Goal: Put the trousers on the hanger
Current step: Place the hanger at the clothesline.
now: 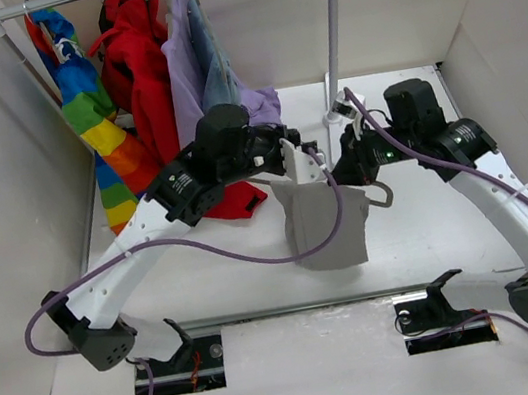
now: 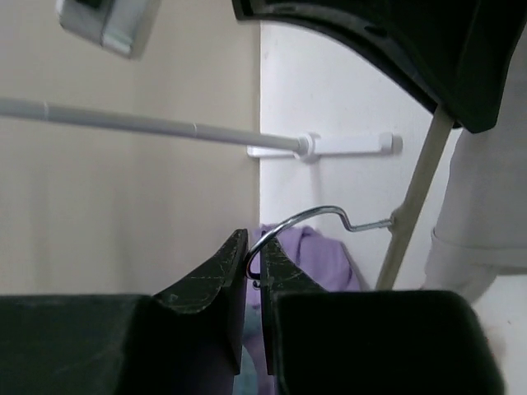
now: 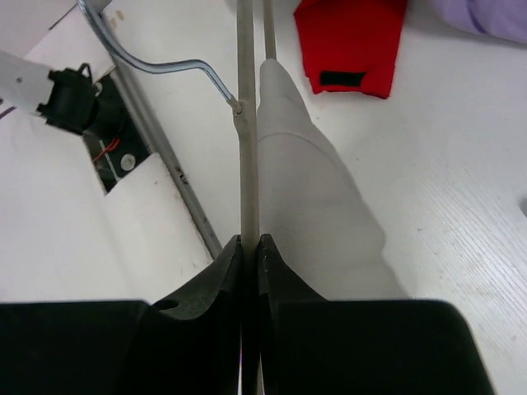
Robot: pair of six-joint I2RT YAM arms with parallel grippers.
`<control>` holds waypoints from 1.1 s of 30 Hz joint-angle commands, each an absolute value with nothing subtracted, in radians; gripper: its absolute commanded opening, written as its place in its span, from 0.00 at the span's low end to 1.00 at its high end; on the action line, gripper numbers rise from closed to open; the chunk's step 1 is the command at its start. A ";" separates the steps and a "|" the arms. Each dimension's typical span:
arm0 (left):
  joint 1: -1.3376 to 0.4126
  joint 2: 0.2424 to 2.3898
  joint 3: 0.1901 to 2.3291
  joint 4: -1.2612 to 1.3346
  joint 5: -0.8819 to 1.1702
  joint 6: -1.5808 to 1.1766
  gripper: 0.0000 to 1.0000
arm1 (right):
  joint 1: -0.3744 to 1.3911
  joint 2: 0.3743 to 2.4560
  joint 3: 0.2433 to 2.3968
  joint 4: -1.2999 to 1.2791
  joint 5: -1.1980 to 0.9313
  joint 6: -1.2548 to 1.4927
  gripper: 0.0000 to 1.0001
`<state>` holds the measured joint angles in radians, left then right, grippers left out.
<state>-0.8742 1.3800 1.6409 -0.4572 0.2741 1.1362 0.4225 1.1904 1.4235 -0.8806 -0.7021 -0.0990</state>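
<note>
Metal hanger [image 2: 309,212] inside left tool [image 2: 254,247]

The trousers [image 1: 312,212] are soft, matt cloth, smooth with few creases. The hanger [image 3: 246,164] has a matt rod body and a glossy bare-metal hook [image 2: 309,216]. The fingers [image 2: 210,280] are matt black plastic, finely scuffed. The white counter [image 3: 461,189] shows faint wood grain.

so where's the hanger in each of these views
top external: centre; the hanger shows a grey end poking out right of the trousers.
left wrist: lower centre; the hanger has its hook in the left gripper, rod slanting up right.
right wrist: centre; the hanger rod rises upright from the right gripper.
shared landmark: the trousers draped on it, in all three.
</note>
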 commanded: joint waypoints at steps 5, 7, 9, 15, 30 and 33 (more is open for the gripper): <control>-0.867 1.466 1.787 -0.621 -0.072 1.000 0.00 | 0.402 1.129 1.459 -0.795 -0.489 0.017 0.00; -0.879 1.466 1.775 -0.591 -0.072 0.989 0.00 | 0.414 1.120 1.459 -0.769 -0.480 0.028 0.00; -0.890 1.456 1.741 -0.539 -0.072 0.989 0.00 | 0.428 1.120 1.459 -0.749 -0.471 0.041 0.00; -0.911 1.482 1.753 -0.532 -0.153 0.959 0.26 | 0.442 1.092 1.468 -0.758 -0.382 0.066 0.00; -0.900 1.349 1.654 -0.387 -0.402 0.714 0.99 | 0.400 1.208 1.808 -0.900 -0.109 0.118 0.00; -0.876 1.304 1.622 -0.405 -0.430 0.638 0.99 | 0.380 1.316 1.972 -0.900 -0.100 0.118 0.00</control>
